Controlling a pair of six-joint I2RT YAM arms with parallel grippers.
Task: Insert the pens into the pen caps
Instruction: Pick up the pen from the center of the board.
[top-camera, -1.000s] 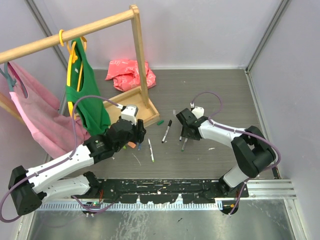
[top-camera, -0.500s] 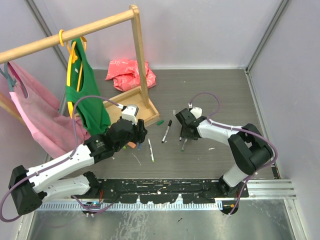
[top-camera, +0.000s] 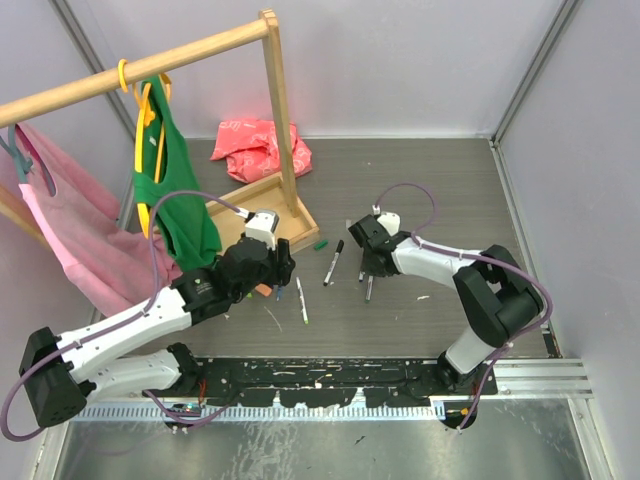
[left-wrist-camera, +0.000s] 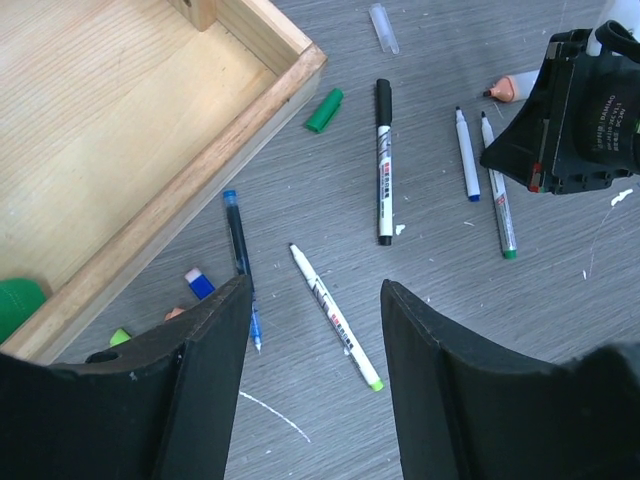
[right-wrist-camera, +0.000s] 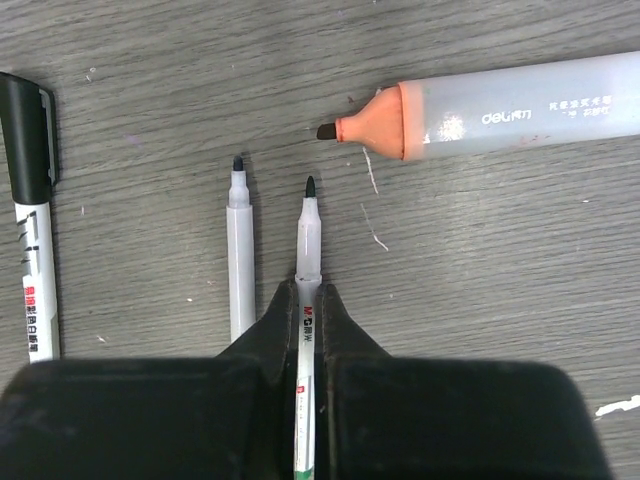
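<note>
Pens and caps, loose on the counter (top-camera: 450, 195). Right gripper (right-wrist-camera: 305, 310): jaws closed on the barrel of the green-ended pen (right-wrist-camera: 307, 250), which appears to lie flat, bare tip pointing away from the wrist. Just beside it, not touching, is a blue-ended pen (left-wrist-camera: 466, 155), uncapped; beyond is an orange highlighter (right-wrist-camera: 480, 105), also uncapped. Left gripper (left-wrist-camera: 315, 290): jaws open, holding nothing, hovering over a lime-tipped pen (left-wrist-camera: 335, 318) and a slim blue pen (left-wrist-camera: 240, 255). Caps: green cap (left-wrist-camera: 323, 110) off the corner of the wooden tray (left-wrist-camera: 120, 120); blue cap (left-wrist-camera: 199, 283) by the tray's side; clear cap (left-wrist-camera: 383, 27) farther off. The black pen (left-wrist-camera: 383, 160) appears capped (the only one so fitted). Status, as judged: early. The gripped pen is not yet lifted, the black pen lies between it and the green cap, and the other pens are unpaired.
</note>
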